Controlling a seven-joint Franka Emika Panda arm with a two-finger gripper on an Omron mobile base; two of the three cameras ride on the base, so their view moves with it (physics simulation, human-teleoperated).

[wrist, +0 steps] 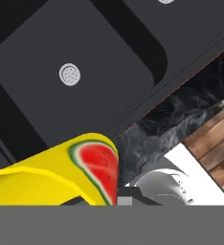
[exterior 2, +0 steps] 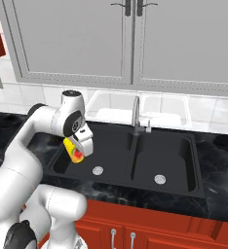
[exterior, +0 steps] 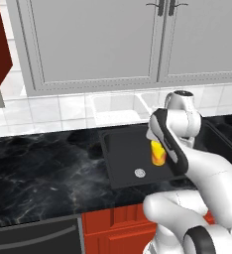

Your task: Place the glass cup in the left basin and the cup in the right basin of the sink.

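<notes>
Cup [exterior 2: 76, 151], bright yellow with a watermelon-slice mark, clamped in the gripper [exterior 2: 80, 148] above the left basin [exterior 2: 106, 160]

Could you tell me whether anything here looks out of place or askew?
Yes: the cup hangs tilted in the gripper above the left basin, while the task assigns it to the right basin. Nothing looks spilled or damaged.

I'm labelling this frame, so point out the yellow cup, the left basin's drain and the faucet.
the cup [exterior 2: 76, 150]: right base view, on its yellow side wall.
left basin drain [exterior 2: 98, 170]: right base view, middle of the silver disc.
faucet [exterior 2: 136, 116]: right base view, on its upright chrome neck.
</notes>
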